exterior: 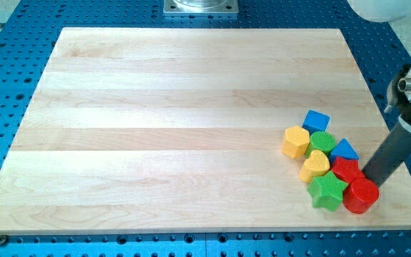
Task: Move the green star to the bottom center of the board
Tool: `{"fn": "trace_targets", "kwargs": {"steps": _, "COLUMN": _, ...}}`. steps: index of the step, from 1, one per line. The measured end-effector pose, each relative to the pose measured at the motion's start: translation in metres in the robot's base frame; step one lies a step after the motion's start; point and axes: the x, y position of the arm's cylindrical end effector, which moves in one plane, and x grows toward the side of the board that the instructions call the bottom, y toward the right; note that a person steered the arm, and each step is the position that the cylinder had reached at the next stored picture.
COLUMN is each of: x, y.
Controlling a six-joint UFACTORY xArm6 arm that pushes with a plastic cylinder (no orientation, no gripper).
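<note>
The green star (pixel 327 190) lies near the board's bottom right, at the lower edge of a tight cluster of blocks. A red cylinder (pixel 361 195) touches its right side and a yellow heart (pixel 316 165) sits just above its left. My tip (pixel 369 179) comes down from the view's right and ends just above the red cylinder, to the right of the green star. Another red block (pixel 347 170) lies between my tip and the star's upper side.
The cluster also holds a yellow block (pixel 296 141), a green round block (pixel 322 141), a blue cube (pixel 316 121) and a blue block (pixel 344 150). The wooden board (pixel 155 128) lies on a blue perforated table (pixel 6 71). The board's right edge is close by.
</note>
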Motion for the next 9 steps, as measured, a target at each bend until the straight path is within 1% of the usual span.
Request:
{"fn": "trace_targets", "kwargs": {"steps": 1, "x": 0.003, "y": -0.062}}
{"fn": "trace_targets", "kwargs": {"steps": 3, "x": 0.003, "y": -0.070}}
{"fn": "trace_targets", "kwargs": {"steps": 4, "x": 0.003, "y": -0.041}}
{"fn": "trace_targets", "kwargs": {"steps": 6, "x": 0.004, "y": 0.068}}
{"fn": "trace_targets", "kwargs": {"steps": 7, "x": 0.029, "y": 0.067}}
{"fn": "trace_targets", "kwargs": {"steps": 9, "x": 0.038, "y": 0.006}}
